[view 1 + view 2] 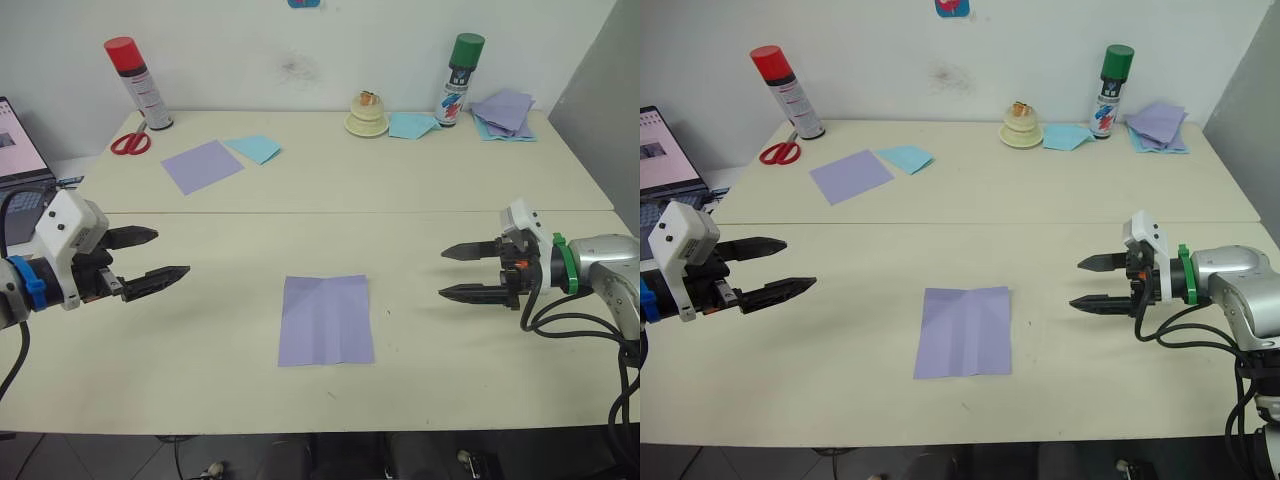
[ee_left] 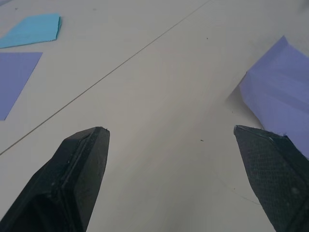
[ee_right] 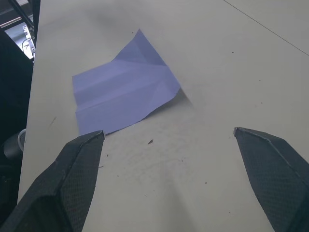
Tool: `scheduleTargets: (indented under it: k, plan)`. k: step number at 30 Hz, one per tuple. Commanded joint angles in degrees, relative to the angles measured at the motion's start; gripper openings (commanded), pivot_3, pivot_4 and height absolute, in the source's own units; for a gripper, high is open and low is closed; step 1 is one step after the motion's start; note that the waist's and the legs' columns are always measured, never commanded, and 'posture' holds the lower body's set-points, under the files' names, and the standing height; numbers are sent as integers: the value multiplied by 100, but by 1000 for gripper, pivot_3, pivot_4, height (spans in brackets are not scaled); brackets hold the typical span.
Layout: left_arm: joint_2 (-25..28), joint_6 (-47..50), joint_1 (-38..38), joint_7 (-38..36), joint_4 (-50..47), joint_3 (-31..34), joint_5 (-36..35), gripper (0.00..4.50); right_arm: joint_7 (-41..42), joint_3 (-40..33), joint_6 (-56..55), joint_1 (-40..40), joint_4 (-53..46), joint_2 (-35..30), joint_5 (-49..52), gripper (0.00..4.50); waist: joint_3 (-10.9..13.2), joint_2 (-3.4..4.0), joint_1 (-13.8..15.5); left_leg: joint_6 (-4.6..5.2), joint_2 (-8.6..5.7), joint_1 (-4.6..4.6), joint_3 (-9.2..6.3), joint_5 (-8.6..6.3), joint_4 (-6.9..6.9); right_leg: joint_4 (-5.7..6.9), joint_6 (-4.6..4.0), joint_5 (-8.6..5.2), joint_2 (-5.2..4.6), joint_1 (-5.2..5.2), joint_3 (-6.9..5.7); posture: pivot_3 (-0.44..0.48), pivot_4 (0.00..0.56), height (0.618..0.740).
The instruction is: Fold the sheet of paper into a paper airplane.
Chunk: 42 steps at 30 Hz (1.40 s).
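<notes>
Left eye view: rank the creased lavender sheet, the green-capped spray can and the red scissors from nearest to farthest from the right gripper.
From the right gripper:
1. The sheet of paper, flat at table centre, toward the robot's left of the gripper.
2. The green-capped spray can, upright at the table's far edge, on the robot's right.
3. The red scissors, at the far left corner, beside the red-capped can.

Red-capped spray can and red scissors at the surface's far left; green-capped can beside stacked purple sheets far right.

Two spray cans, one scissors, two claws.
</notes>
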Motion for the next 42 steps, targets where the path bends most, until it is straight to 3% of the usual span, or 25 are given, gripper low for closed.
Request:
scheduleTargets:
  k: [1, 11, 20, 23, 27, 35, 42]
  plan:
    - [10, -228, 18, -42, -15, -23, 153, 4500, 6, -224, -45, -17, -146, -112, 75, 4470, 0, 0, 0, 0, 0, 0, 0, 0, 0, 0, 0, 0, 0, 0, 0, 0, 150, 740]
    - [-56, -241, -100, -108, 72, -84, 104, 4500, -1, -221, -63, 7, -190, -158, 93, 4470, 0, 0, 0, 0, 0, 0, 1, 0, 2, 2, 0, 0, 1, 0, 0, 0, 150, 740]
    - [-238, 244, -521, 4, -147, -90, -401, 4500, -101, -184, -80, -46, -138, -66, 61, 4470, 0, 0, 2, 0, 0, 0, 0, 0, 7, 6, 1, 1, 3, 1, -2, 0, 150, 740]
    - [-560, 436, -625, 268, -559, -227, -647, 3930, -348, -194, -151, -132, -62, 144, 14, 4500, 0, 0, 0, 0, -1, 1, 1, 0, 11, 7, 4, 3, 4, 2, 0, 0, 150, 740]
    - [-1211, 686, -598, 805, -1259, -731, -855, 2716, -748, -119, -405, -220, 87, 549, -178, 4500, -1, -2, -2, 0, -1, 2, 4, 1, 16, 9, 7, 16, 4, 3, 5, 0, 150, 740]
    - [-2547, 36, -125, 1786, -1491, -2183, 132, 44, -1349, 298, -965, -169, 325, 1248, -803, 4500, -2, -1, -5, -1, -1, 5, 10, 1, 22, 11, 6, 28, 10, 4, 11, 0, 150, 740]
    - [-3149, -474, -62, 1915, -865, -2994, 765, 44, -1681, 651, -1461, -214, 718, 1701, -1369, 4500, -4, -2, 7, -1, -7, 8, 12, 2, 24, 11, 6, 31, 15, 8, 11, 0, 150, 740]
